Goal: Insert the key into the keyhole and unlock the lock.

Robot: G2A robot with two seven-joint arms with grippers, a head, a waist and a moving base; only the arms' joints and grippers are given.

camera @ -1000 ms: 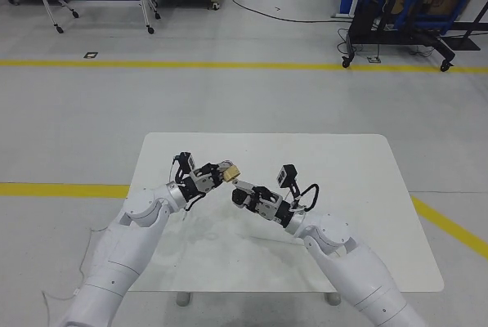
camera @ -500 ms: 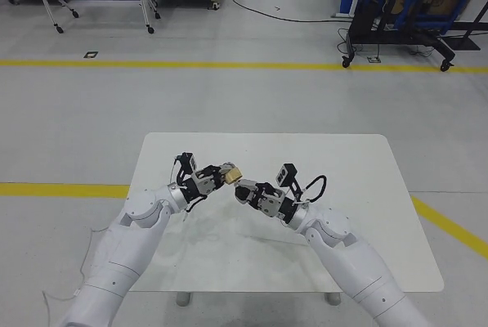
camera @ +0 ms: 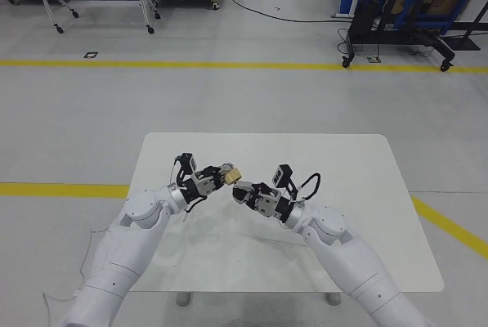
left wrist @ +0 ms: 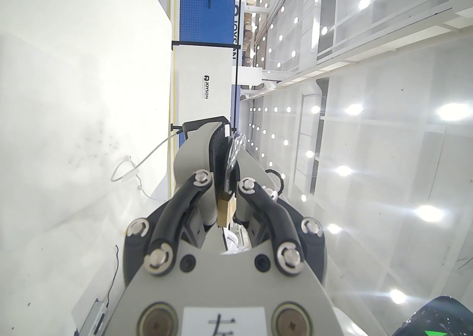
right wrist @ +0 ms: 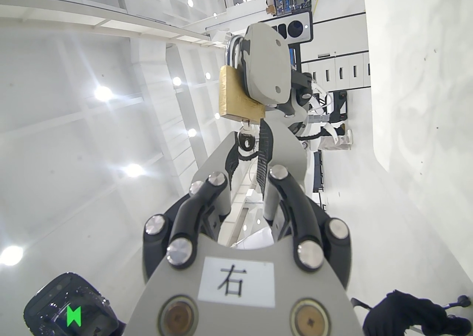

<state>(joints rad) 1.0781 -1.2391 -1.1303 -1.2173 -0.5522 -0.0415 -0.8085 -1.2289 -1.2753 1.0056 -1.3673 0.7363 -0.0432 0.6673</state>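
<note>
Above the white desk, toward 10 o'clock from its centre, the left gripper is clamped on a brass lock. At the lock's 4 o'clock, the right gripper is closing on a small key. The key's blade meets the lock's bottom face; how deep it sits cannot be told.

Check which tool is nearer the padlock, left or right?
Left. The left tool is shut on the padlock itself. The right tool sits just short of it, closing on the key that sticks out of the padlock's bottom face.
</note>
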